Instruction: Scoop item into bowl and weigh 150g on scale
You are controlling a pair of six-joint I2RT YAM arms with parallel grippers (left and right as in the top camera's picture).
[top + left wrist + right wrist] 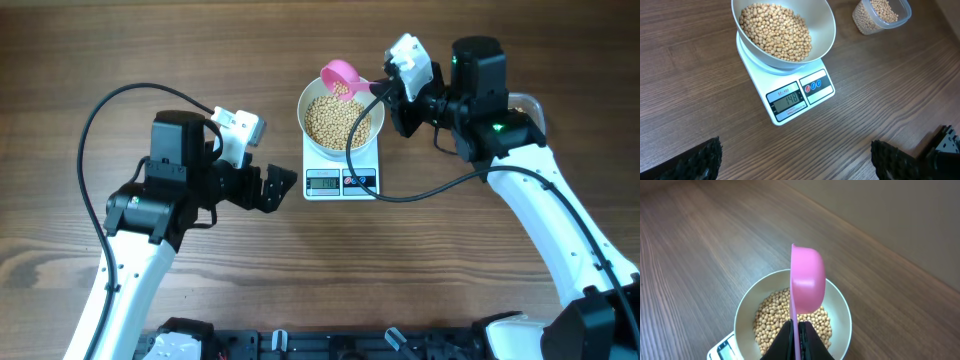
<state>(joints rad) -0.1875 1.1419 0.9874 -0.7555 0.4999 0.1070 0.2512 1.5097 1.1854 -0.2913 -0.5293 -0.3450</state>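
Snugly around pink scoop (807, 287): right fingers (784, 343).

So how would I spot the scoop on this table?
Find the small white rectangular digital scale mid-table, carrying a round white bowl of beige beans. Above the bowl's far rim the right gripper holds a pink plastic scoop, the only brightly coloured thing there.

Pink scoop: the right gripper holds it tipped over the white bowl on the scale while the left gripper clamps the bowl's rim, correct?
Wrong on the left gripper: the overhead view shows it open and empty, beside the scale, apart from the white bowl. The right gripper does hold the pink scoop tipped over that bowl.
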